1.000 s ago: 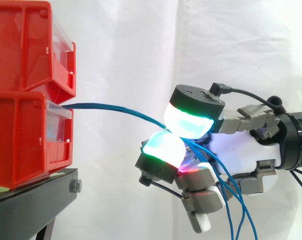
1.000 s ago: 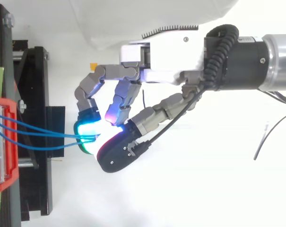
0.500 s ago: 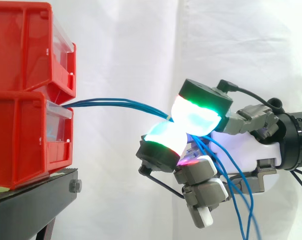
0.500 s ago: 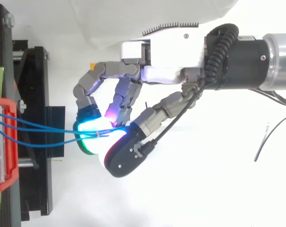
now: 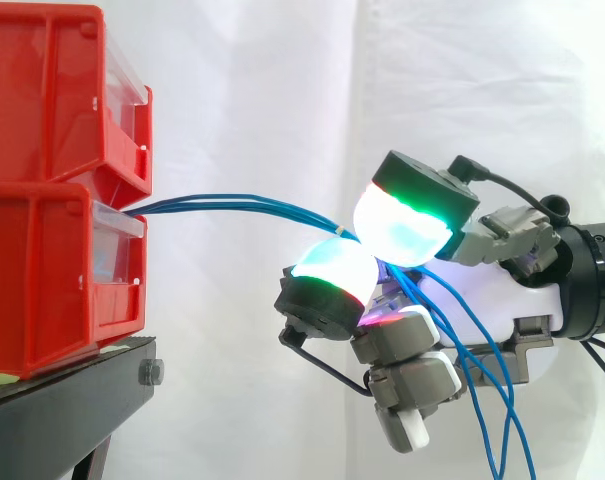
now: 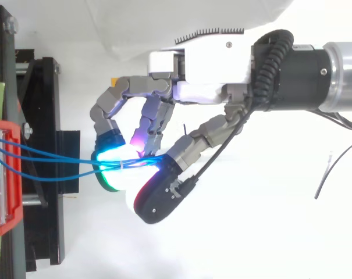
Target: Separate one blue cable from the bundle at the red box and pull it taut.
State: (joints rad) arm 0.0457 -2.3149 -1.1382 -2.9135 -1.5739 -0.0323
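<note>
Side view: the hand (image 5: pixel 487 300) pinches the blue cables (image 5: pixel 242 205)

The hand reaches in from the right side. Its fat fingertips (image 5: pixel 404 228) glow white and green. One sits on top and one sits just under it, and they press close together. The blue cables run right between them, so the hand is closed on the cables and squeezes them. It holds the whole bunch, not just one cable. The other fingers curl down under the palm, and a small pink glow shows there.

Behind the fingertips, the loose ends of the cables hang down past the palm to the bottom of the picture.

On the other side, the cables go left through the air to the lower red bin (image 5: pixel 52 270). They go in at the top of its clear front. They bend a little on the way and do not make a straight line.

From the top view, the hand (image 6: pixel 205 64) lies across the middle. The cables (image 6: pixel 53 165) are spread apart at the bin and come together at the glowing fingertips.

An upper red bin (image 5: pixel 52 90) sits on top of the lower one. Both rest on a black stand (image 5: pixel 62 410). A white curtain (image 5: pixel 262 100) hangs behind it all.
</note>
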